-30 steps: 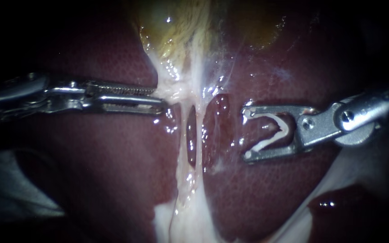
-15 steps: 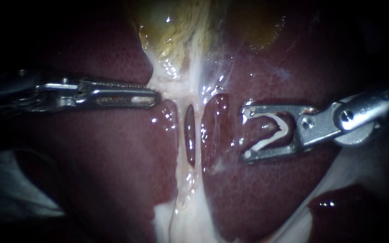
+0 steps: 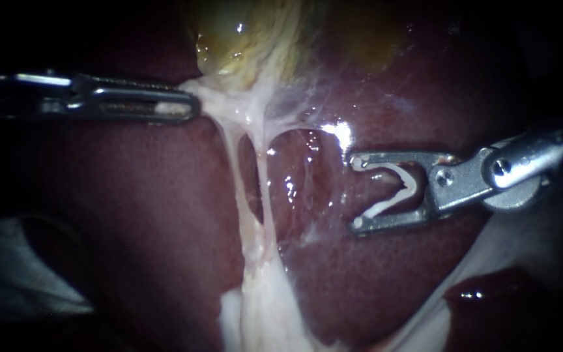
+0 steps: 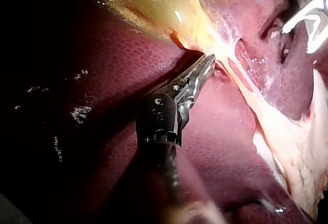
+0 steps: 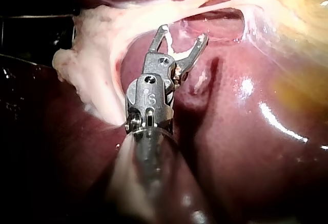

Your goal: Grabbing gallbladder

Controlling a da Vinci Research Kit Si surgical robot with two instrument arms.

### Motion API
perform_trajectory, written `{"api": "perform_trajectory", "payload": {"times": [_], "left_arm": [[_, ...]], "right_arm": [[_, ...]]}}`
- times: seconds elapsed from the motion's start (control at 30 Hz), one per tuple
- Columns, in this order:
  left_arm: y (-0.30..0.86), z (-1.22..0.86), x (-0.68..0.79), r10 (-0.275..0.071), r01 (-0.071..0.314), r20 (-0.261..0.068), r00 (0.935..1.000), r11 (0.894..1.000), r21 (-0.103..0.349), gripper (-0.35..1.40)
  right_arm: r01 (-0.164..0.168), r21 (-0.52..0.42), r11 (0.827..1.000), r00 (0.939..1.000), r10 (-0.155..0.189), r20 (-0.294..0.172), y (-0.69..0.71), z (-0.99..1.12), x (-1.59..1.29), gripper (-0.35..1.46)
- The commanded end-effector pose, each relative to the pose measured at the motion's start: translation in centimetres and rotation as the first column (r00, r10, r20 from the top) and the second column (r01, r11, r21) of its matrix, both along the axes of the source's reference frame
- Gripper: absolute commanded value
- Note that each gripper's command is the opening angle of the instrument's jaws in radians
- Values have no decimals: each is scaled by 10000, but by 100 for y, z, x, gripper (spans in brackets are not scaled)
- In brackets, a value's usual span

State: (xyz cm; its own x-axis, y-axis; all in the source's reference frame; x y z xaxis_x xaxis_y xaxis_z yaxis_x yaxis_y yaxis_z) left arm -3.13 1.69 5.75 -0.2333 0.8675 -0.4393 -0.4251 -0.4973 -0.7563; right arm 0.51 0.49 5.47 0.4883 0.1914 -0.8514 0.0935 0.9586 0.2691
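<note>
White clip point(image 3: 386, 207) in right instrument point(image 3: 357, 192), left instrument point(image 3: 187, 108) grips gallbladder point(image 3: 245, 32) edge

Surround: black in the upper corners, nothing there can be made out
Lower-left corner: dim, pale grey, smooth sheet-like surface point(image 3: 21, 280), kind unclear
Backdrop: wet, dark red, mottled liver surface point(image 3: 164, 228)
Light: brightest at centre, fading outward; white glints on wet surface

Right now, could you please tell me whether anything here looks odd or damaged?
Nothing looks damaged. The left instrument, jaws shut on pale tissue below the gallbladder, pulls it taut; the right instrument holds a white clip, applied to nothing.
</note>
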Motion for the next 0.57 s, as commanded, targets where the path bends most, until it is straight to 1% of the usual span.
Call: {"api": "perform_trajectory", "payload": {"times": [0.03, 0.07, 0.17, 0.43, 0.57], "left_arm": [[3, -2, 3, -77, 77, -21, 10000, 10000, -21, -35], [4, -3, 4, -93, 92, -14, 10000, 9999, -78, -35], [6, -4, 6, -110, 110, -26, 9999, 9999, -64, -35], [5, -4, 5, -117, 117, -32, 9999, 9999, -71, -35], [3, -2, 3, -134, 133, -48, 9999, 9999, -90, -35]], "right_arm": [[0, 0, 10000, 10000, 0, -3, 0, 0, 0, 50], [0, 0, 10000, 10000, 0, -3, 0, 0, 0, 50], [0, 0, 10000, 10000, 0, -3, 0, 0, 0, 50], [0, 0, 10000, 10000, 0, -3, 0, 0, 0, 50], [0, 0, 10000, 10000, 0, -3, 0, 0, 0, 50]]}}
